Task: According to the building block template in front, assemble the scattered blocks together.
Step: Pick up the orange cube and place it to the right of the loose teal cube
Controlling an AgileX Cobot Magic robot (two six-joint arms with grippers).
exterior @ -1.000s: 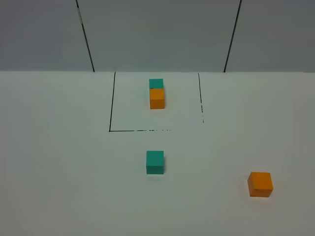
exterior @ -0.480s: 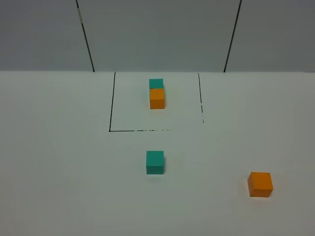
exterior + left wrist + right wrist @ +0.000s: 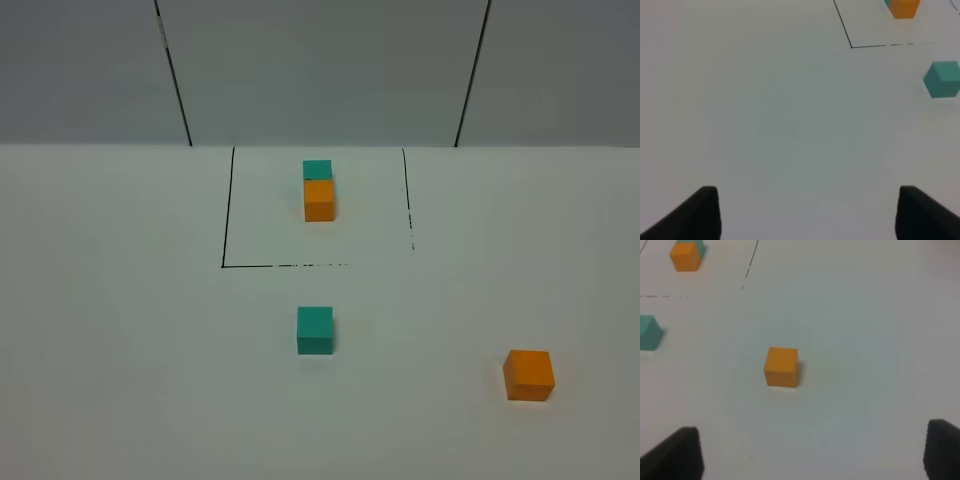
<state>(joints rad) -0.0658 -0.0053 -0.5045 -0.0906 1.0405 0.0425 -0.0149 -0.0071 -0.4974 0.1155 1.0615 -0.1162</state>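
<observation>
The building block template (image 3: 319, 196) is a teal cube joined behind an orange one, inside a thin black outline (image 3: 228, 210) at the table's far middle. Of the scattered blocks, the teal cube (image 3: 314, 330) sits just in front of the outline and the orange cube (image 3: 528, 374) lies apart at the front right. My left gripper (image 3: 807, 190) is open over bare table, with the teal cube (image 3: 943, 79) well ahead and off to one side. The right gripper (image 3: 815, 426) is open too, the orange cube (image 3: 781, 367) lying ahead of it, untouched. Neither gripper shows in the exterior high view.
A white table (image 3: 120, 330) carries everything. A grey back wall (image 3: 320, 70) with two dark vertical seams rises behind it. The right wrist view also catches the template (image 3: 685, 256) and the teal cube (image 3: 648, 333) at its edge.
</observation>
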